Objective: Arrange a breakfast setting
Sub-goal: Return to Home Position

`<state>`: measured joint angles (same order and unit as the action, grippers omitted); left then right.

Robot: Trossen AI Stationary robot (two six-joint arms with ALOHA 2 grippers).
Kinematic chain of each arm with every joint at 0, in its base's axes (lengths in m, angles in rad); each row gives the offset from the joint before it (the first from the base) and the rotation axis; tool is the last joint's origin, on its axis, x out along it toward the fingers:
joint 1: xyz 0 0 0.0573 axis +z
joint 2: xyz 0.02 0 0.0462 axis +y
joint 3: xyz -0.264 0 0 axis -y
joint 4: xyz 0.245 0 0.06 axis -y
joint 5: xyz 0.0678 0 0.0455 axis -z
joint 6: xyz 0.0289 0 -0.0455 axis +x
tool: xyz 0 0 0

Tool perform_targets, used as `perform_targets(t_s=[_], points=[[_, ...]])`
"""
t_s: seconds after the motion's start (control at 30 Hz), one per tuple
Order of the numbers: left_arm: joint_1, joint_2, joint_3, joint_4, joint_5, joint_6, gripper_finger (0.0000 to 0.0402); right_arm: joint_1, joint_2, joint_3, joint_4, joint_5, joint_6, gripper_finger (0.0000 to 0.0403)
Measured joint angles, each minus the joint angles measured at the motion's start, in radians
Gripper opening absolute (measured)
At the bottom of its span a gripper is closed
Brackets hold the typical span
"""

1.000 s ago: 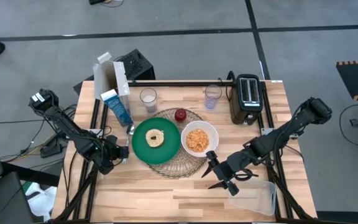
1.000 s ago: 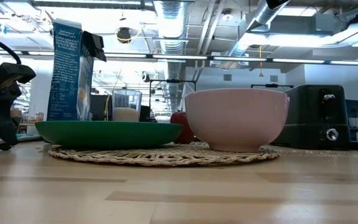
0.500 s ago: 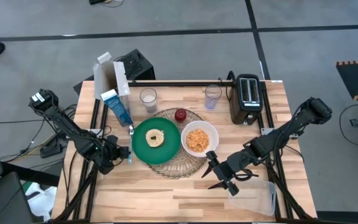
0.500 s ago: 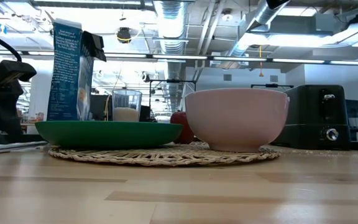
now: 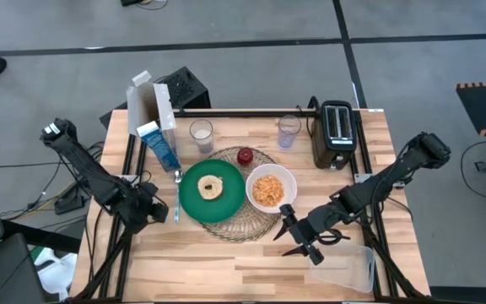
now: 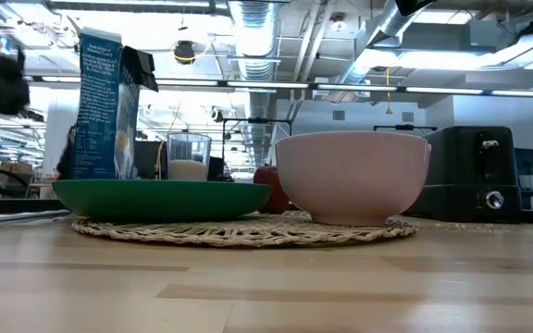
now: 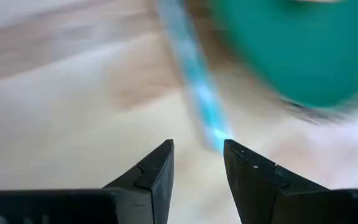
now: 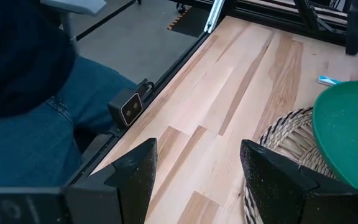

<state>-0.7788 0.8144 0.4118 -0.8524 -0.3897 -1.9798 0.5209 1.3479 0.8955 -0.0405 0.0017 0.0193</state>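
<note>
A round woven mat (image 5: 241, 221) carries a green plate (image 5: 194, 201) with a pale bagel (image 5: 210, 187) and a white bowl (image 5: 271, 188) of orange food. A red apple (image 5: 245, 156) rests on the mat's far edge. Two clear glasses (image 5: 201, 133) (image 5: 288, 131) and a blue-white carton (image 5: 160, 145) stand behind. A blue-handled spoon (image 5: 176, 196) lies flat on the table just left of the plate. My left gripper (image 7: 197, 149) hovers open above the spoon's handle (image 7: 194, 74), touching nothing. My right gripper (image 5: 292, 230) stands open off the mat's near right edge.
A black toaster (image 5: 337, 133) stands at the far right and an open white box (image 5: 150, 105) at the far left corner. A clear plastic tub (image 5: 344, 268) sits at the near right edge. Bare wood lies along the near edge (image 5: 226, 270).
My left gripper has let go of the blue-handled spoon, risen off the table and drawn back a little toward the left edge. The spoon now lies free beside the plate. My right arm has kept still.
</note>
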Motion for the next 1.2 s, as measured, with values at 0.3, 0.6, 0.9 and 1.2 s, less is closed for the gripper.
perform_targets(t_s=[0.3,0.6,0.9,1.2], points=[[0.001,-0.059,0.247,0.281,-0.297,0.774,0.0127,-0.001,0.0,0.0,0.039,0.002,-0.001,0.026],[0.144,-0.031,0.26,0.625,-0.237,1.513,0.0086,-0.052,-0.027,0.0,0.177,-0.017,-0.083,0.0257],[0.473,-0.025,0.251,0.748,0.06,1.843,0.0005,-0.168,-0.188,0.0,0.039,-0.027,-0.107,0.015],[0.679,-0.027,0.251,0.751,0.242,1.941,0.0001,-0.3,-0.508,-0.293,0.084,-0.026,-0.039,0.0018]])
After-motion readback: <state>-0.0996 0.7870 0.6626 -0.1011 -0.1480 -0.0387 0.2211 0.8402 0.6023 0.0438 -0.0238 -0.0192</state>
